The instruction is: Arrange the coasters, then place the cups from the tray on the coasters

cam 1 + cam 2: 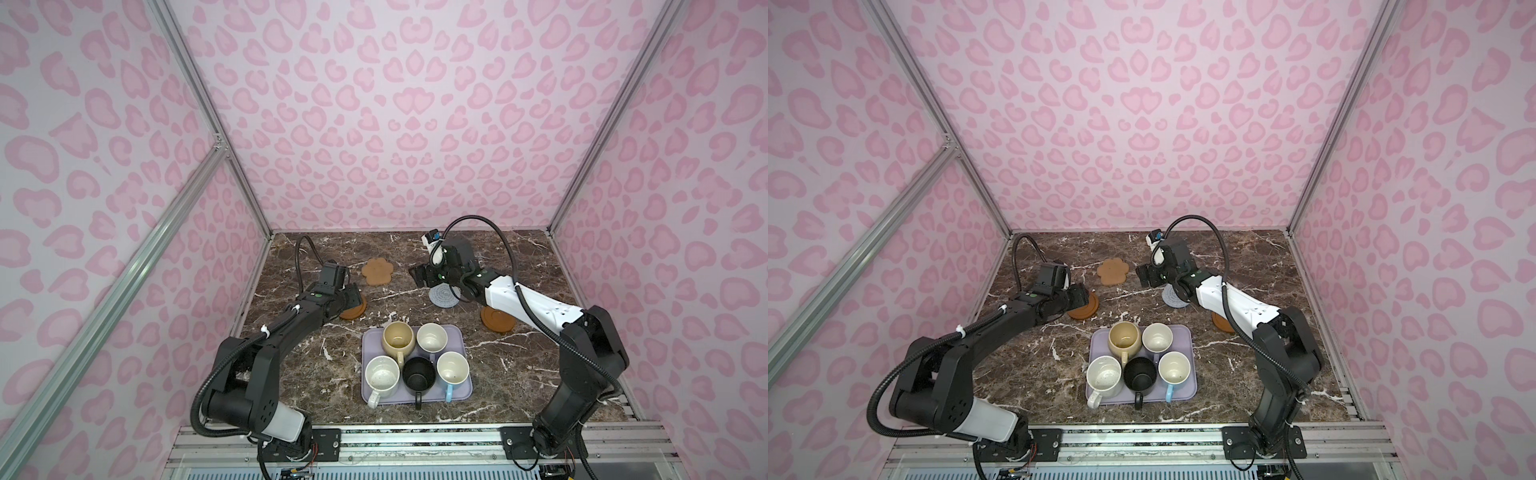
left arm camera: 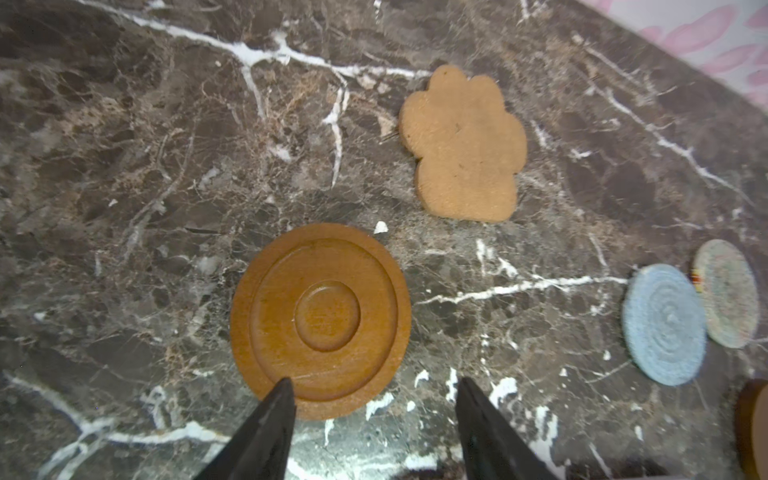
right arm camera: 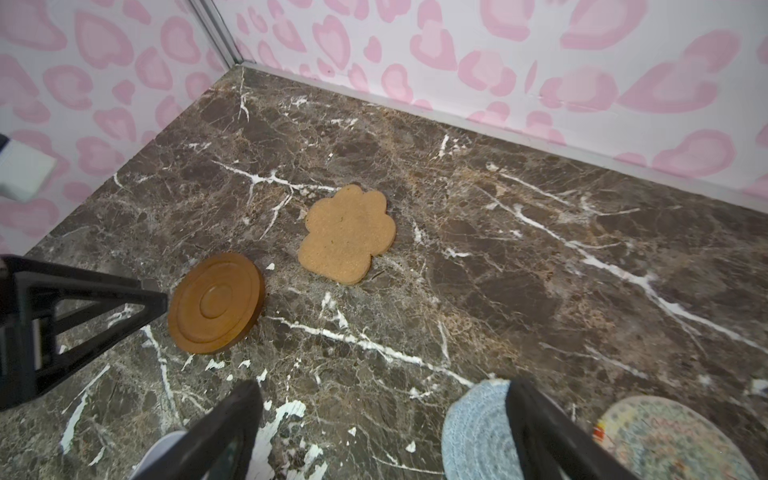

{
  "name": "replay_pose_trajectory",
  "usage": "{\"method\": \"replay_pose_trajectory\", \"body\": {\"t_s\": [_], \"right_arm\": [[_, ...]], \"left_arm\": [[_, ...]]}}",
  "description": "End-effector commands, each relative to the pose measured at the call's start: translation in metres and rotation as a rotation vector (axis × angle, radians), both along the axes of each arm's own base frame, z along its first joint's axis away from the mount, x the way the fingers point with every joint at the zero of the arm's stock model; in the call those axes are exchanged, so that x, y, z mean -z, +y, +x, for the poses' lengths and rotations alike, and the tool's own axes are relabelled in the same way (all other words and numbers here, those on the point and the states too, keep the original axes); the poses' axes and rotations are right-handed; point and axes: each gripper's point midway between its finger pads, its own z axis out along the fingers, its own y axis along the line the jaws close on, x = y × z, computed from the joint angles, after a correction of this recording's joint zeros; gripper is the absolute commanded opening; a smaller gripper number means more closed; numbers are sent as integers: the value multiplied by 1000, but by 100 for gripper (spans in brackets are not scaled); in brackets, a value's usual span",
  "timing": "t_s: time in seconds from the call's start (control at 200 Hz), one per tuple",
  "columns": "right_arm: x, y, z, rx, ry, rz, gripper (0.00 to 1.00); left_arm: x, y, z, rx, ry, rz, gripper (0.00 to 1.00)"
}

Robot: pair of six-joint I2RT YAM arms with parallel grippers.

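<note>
A lavender tray (image 1: 434,395) near the front holds the cups: yellow-beige (image 1: 398,337), lavender (image 1: 432,336), white speckled (image 1: 381,376), black (image 1: 419,376) and light blue (image 1: 452,370). The coasters lie behind it. The tan paw coaster (image 1: 377,271) is farthest back. My left gripper (image 2: 376,386) is open low over a brown disc (image 2: 320,316), one fingertip (image 2: 284,392) over its rim. My right gripper (image 3: 382,390) is open beside the blue-grey woven coaster (image 3: 478,432), with the beige woven coaster (image 3: 673,440) just past it. A second brown disc (image 1: 496,322) lies partly under the right arm.
Pink patterned walls (image 1: 395,124) close in the marble table (image 1: 316,365) at the back and both sides. An aluminium rail (image 1: 415,440) carrying both arm bases runs along the front edge. The left gripper's finger frame (image 3: 83,307) shows in the right wrist view.
</note>
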Motion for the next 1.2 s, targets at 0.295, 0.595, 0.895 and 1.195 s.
{"method": "replay_pose_trajectory", "body": {"t_s": [0.295,0.595,0.895,1.195], "right_arm": [[30,13,-4,-26,80,-38,91],[42,31,-9,-76,119,-20,91],[55,37,-9,-81,154,-37,90],[60,33,-9,-77,170,-71,90]], "left_arm": [[41,-10,10,14,112,22,53],[60,-16,18,20,148,30,47],[76,-15,30,3,178,64,44],[81,-10,44,-24,186,95,43]]}}
